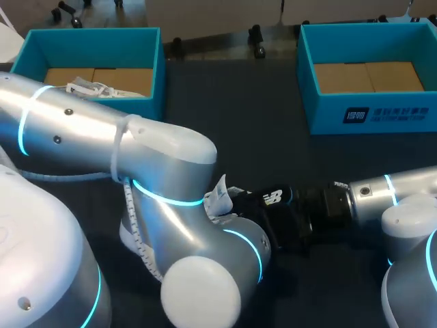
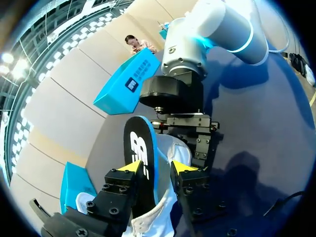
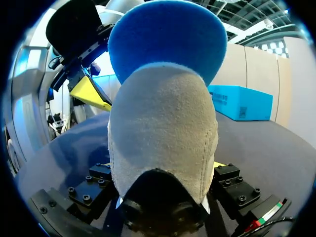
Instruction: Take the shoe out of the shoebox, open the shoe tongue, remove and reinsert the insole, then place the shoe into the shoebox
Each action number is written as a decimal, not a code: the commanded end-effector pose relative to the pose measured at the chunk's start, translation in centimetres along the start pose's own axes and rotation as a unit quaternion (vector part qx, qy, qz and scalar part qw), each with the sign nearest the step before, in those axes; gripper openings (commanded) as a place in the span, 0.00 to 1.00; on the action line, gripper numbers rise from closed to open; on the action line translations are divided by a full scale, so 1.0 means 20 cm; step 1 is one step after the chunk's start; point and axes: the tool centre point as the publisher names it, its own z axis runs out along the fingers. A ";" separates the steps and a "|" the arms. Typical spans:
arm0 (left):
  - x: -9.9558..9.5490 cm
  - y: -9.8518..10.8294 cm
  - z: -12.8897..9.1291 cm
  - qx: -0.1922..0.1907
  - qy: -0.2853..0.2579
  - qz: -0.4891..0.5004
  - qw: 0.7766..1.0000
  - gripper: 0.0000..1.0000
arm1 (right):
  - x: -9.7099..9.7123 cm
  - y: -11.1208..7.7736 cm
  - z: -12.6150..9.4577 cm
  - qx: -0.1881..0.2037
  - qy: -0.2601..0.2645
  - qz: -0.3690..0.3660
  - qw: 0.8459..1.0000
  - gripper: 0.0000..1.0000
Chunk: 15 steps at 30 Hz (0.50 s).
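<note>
The white shoe (image 2: 160, 210) is held low over the dark table between my two arms. Its beige suede end (image 3: 163, 133) sits between the right gripper's (image 3: 163, 165) fingers, which press it from both sides. The insole (image 2: 139, 148), black on top with a blue underside (image 3: 168, 39), sticks up out of the shoe. My left gripper (image 2: 158, 168) is shut on the insole, one yellow tip against its black face, the other at the shoe's white side. In the head view my left arm (image 1: 171, 205) hides most of the shoe; the insole (image 1: 273, 198) shows beside the right gripper (image 1: 290, 222).
An open teal shoebox (image 1: 153, 68) stands at the back left with something white and stringy inside. A second teal shoebox (image 1: 369, 113) stands at the back right. A white cable (image 1: 140, 242) hangs by my left arm.
</note>
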 end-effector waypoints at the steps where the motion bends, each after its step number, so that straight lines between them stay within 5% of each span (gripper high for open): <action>1: 0.03 -0.01 0.03 0.001 -0.025 -0.004 1.000 0.37 | 0.01 0.01 0.00 0.003 0.000 0.000 1.000 0.00; 15: 0.00 0.00 0.12 -0.009 -0.041 -0.011 0.999 0.34 | 0.01 0.01 0.00 0.003 0.000 0.000 1.000 0.00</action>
